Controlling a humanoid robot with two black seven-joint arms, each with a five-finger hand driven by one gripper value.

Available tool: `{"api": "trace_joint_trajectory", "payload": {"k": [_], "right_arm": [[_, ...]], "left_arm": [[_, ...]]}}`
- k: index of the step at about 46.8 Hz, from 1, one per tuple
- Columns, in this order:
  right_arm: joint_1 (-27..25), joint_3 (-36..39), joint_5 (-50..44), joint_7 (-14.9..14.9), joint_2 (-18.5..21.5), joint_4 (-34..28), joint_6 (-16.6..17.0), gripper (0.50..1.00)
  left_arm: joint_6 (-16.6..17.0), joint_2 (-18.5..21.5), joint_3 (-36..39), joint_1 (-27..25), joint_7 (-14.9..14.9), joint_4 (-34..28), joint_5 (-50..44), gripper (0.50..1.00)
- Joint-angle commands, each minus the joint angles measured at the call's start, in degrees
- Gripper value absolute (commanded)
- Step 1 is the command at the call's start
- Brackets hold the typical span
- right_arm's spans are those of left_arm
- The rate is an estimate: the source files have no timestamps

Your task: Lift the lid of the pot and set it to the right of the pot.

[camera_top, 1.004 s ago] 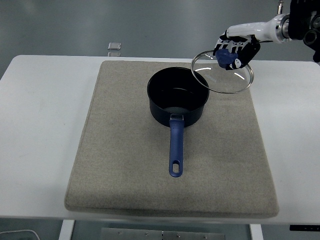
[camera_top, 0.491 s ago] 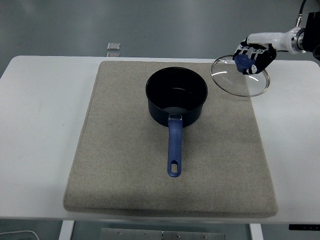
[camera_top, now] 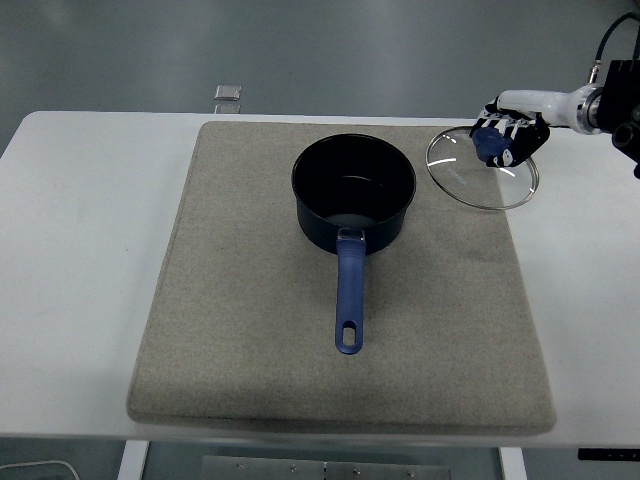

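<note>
A dark blue pot (camera_top: 354,194) stands uncovered on the grey mat (camera_top: 250,330), its blue handle (camera_top: 349,296) pointing toward the near edge. Right of the pot, the round glass lid (camera_top: 480,172) with a blue knob hangs tilted, low over the mat's far right corner. My right hand (camera_top: 506,137) comes in from the upper right and is shut on the lid's knob. Whether the lid's lower rim touches the mat cannot be told. The left arm does not show.
The mat covers most of the white table (camera_top: 70,250). A small silver object (camera_top: 229,93) lies at the table's far edge, left of the pot. Bare table strips run along both sides of the mat.
My right hand carried the lid from just above the pot's right rim further right and lower. In the last half second it sank slightly. The pot stayed put.
</note>
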Motion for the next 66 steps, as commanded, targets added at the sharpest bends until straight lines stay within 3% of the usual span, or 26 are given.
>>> {"api": "trace_joint_trajectory", "payload": {"k": [1, 16, 24, 29, 34, 38, 53, 66], "right_arm": [[-0.96, -0.01, -0.07, -0.08, 0.99, 0.01, -0.69, 0.545], [-2.10, 0.26, -0.16, -0.17, 1.96, 0.10, -2.10, 0.578], [-2.80, 0.17, -0.16, -0.26, 2.84, 0.01, -2.19, 0.666], [-2.89, 0.17, -0.16, -0.26, 3.02, 0.01, -2.63, 0.748], [-2.98, 0.26, 0.19, -0.26, 3.02, 0.10, -2.81, 0.868], [-2.80, 0.35, 0.45, -0.26, 2.93, 0.10, -2.63, 0.919], [-0.87, 1.40, 1.42, -0.17, 1.88, 0.62, 0.71, 0.921], [0.10, 7.72, 12.13, 0.09, 1.00, 0.97, 1.15, 0.923]], "left_arm": [[0.00, 0.00, 0.00, -0.02, 0.00, 0.00, 0.00, 1.000], [0.00, 0.00, 0.00, 0.07, 0.00, 0.00, 0.00, 1.000], [0.00, 0.00, 0.00, -0.02, 0.00, 0.00, 0.00, 1.000], [0.00, 0.00, 0.00, -0.02, 0.00, 0.00, 0.00, 1.000], [0.00, 0.00, 0.00, -0.02, 0.00, 0.00, 0.00, 1.000], [0.00, 0.00, 0.00, -0.02, 0.00, 0.00, 0.00, 1.000], [0.00, 0.00, -0.08, -0.02, 0.00, 0.00, 0.00, 1.000], [0.00, 0.00, 0.00, -0.02, 0.00, 0.00, 0.00, 1.000]]}}
